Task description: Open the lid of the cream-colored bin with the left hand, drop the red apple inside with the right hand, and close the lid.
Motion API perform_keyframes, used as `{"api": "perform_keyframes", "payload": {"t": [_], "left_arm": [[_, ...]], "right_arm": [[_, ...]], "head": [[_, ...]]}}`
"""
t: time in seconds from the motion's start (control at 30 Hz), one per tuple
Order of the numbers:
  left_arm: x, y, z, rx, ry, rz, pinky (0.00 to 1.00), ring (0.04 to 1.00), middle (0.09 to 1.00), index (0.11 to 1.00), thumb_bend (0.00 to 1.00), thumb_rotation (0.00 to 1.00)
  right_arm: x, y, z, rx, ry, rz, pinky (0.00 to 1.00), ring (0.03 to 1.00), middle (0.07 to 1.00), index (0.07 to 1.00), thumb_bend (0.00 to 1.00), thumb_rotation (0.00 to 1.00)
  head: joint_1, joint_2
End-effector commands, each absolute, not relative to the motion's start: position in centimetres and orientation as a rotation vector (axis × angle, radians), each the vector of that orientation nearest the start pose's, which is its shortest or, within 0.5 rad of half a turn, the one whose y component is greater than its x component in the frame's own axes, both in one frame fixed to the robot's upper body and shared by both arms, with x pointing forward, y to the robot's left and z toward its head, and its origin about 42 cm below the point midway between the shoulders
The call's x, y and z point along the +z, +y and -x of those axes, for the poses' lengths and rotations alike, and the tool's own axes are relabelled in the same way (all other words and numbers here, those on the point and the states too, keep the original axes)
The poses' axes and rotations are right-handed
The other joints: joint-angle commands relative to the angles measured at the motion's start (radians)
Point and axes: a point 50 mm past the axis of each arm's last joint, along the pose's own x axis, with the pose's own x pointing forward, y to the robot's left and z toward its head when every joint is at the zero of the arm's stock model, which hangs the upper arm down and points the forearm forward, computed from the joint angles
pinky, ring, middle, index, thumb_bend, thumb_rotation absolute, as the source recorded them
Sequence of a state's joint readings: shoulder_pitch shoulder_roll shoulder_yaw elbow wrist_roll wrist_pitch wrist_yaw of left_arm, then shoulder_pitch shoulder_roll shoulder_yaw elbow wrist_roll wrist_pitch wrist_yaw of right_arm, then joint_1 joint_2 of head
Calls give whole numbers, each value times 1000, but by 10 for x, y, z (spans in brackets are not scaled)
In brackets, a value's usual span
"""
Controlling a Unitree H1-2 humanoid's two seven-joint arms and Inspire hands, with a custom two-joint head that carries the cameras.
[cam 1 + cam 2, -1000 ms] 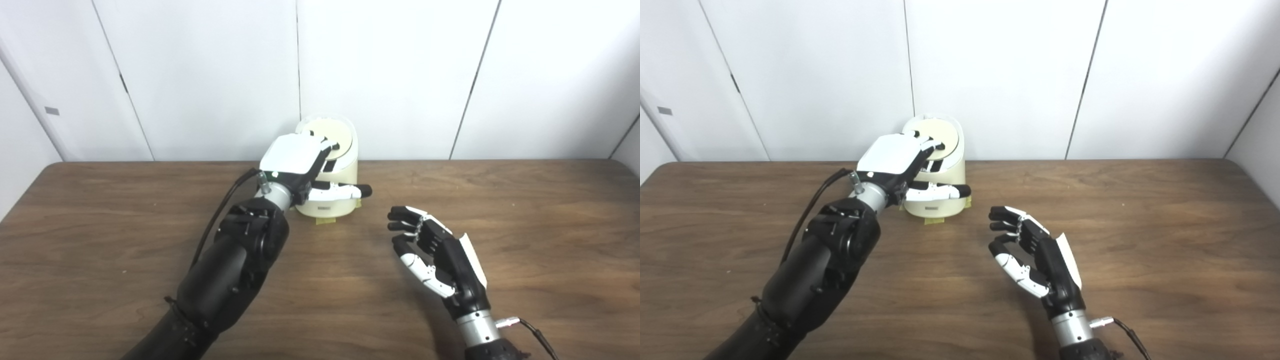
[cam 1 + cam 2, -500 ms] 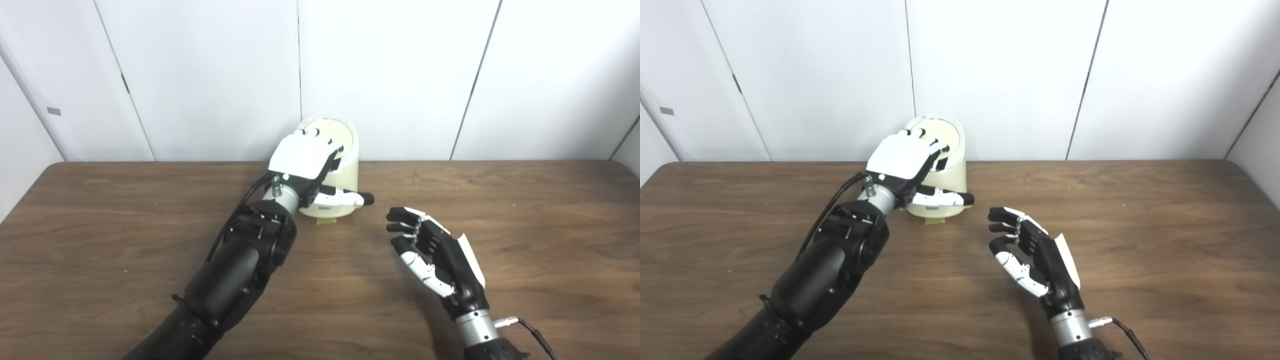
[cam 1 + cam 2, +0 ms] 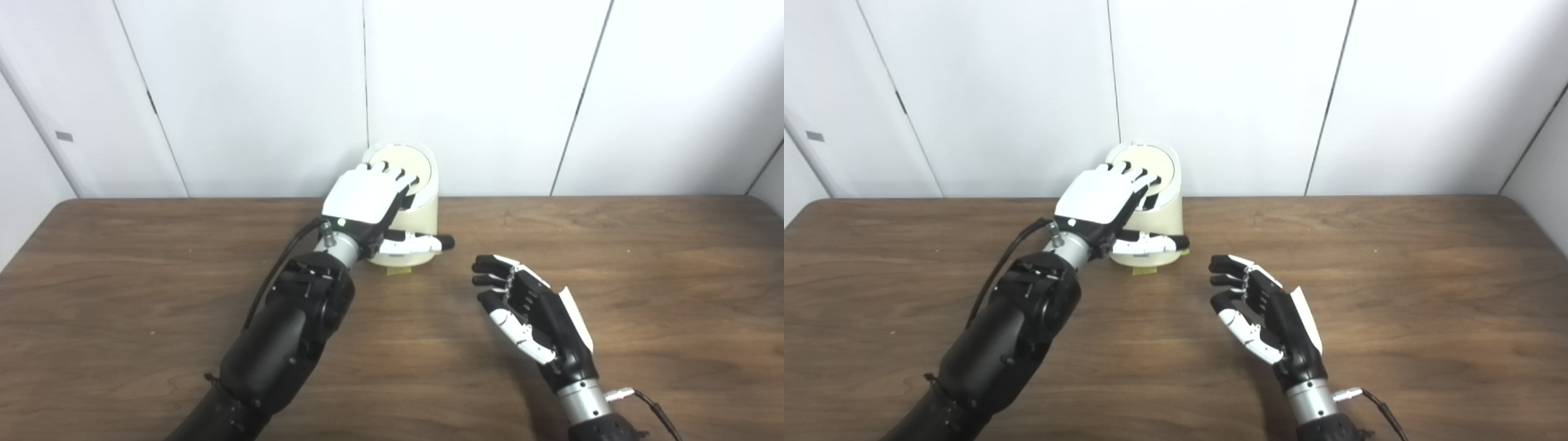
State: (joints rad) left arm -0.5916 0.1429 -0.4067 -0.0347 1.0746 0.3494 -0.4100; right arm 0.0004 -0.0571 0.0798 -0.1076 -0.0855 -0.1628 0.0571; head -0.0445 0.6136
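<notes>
My left hand point(image 3: 366, 197) lay palm-down on the cream-colored bin point(image 3: 424, 214), its fingers point(image 3: 397, 173) spread flat across the round lid point(image 3: 415, 166) directly beneath them, the thumb reaching out across the bin's front. The lid looked down; I judged closing it nearly done. What lay inside I could not see, and the red apple showed nowhere. My right hand point(image 3: 531, 312) hovered well short of the bin, toward me, fingers apart and loosely curled, holding nothing, above the table point(image 3: 674, 269).
</notes>
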Motion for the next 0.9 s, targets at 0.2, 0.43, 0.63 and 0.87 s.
{"api": "perform_keyframes", "payload": {"t": [0.2, 0.43, 0.63, 0.87], "left_arm": [[320, 112, -389, 35, -719, -875, 649, 785, 771, 746, 431, 690], [328, 123, -353, 155, -887, -474, 618, 731, 753, 735, 261, 861], [307, 146, -325, 125, -880, -194, 680, 762, 767, 743, 237, 739], [241, 175, -301, 27, -608, -89, 717, 779, 786, 762, 213, 621]], "right_arm": [[154, -199, -284, 149, -350, 125, 629, 723, 757, 743, 282, 501], [155, -199, -283, 140, -343, 121, 629, 726, 758, 743, 274, 499], [155, -201, -283, 139, -357, 123, 622, 723, 755, 740, 259, 473], [156, -199, -281, 105, -347, 120, 613, 714, 745, 730, 238, 438]], "head": [[-1, 5], [-1, 5], [8, 10], [-2, 15]]}}
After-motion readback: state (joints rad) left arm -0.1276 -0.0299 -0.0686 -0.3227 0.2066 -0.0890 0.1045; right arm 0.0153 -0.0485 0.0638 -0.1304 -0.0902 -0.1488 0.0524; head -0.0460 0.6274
